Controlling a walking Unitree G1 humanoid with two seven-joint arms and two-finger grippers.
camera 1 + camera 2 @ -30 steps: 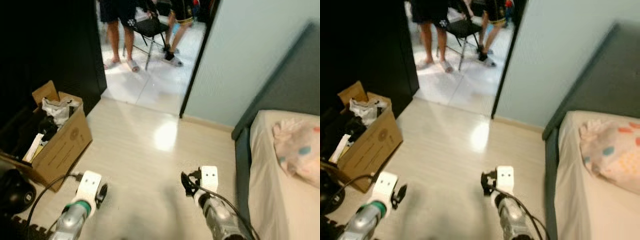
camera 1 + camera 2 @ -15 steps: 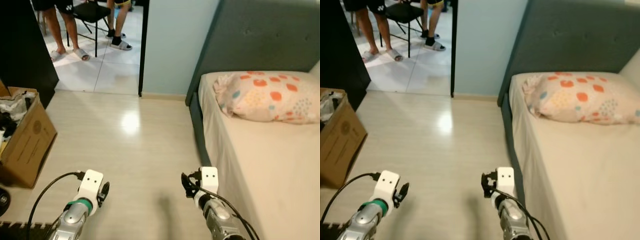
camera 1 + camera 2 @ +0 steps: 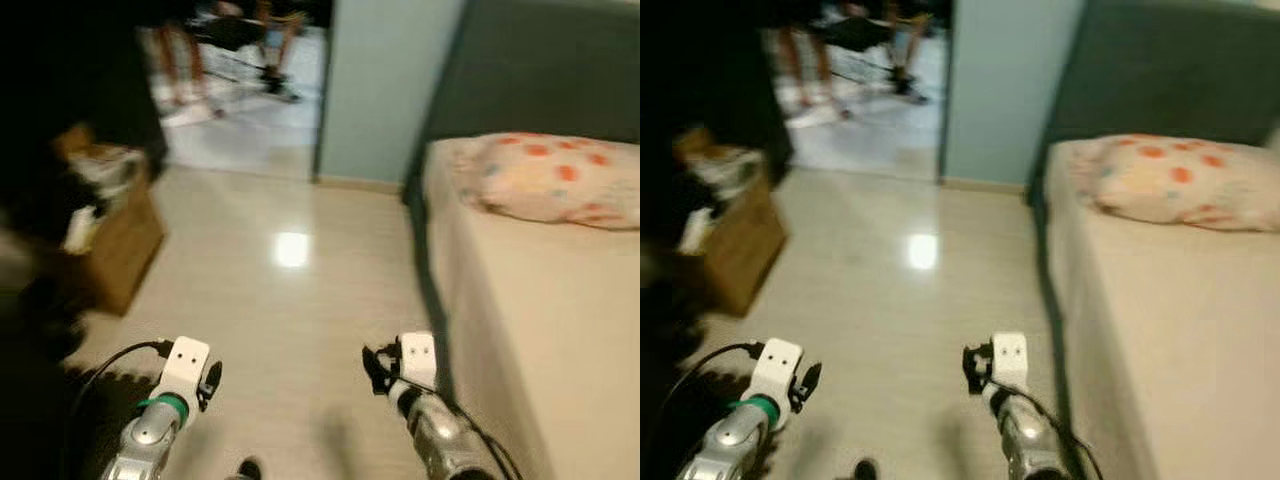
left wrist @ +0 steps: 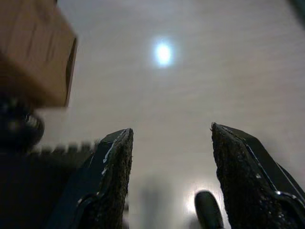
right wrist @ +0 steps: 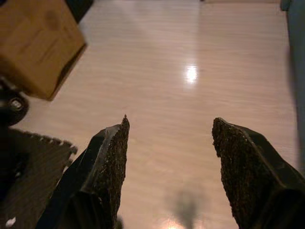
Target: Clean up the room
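Both my end effectors, left (image 4: 167,181) and right (image 5: 169,167), are spread and empty above the floor (image 3: 290,290). The cardboard box (image 3: 115,235) sits by the floor's left edge; turning blurred, I risk clipping the bed (image 3: 530,300).

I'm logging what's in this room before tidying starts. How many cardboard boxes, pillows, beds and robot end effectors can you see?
Cardboard box: 1
Pillow: 1
Bed: 1
End effectors: 2, left end effector and right end effector, both open and empty
Total: 5
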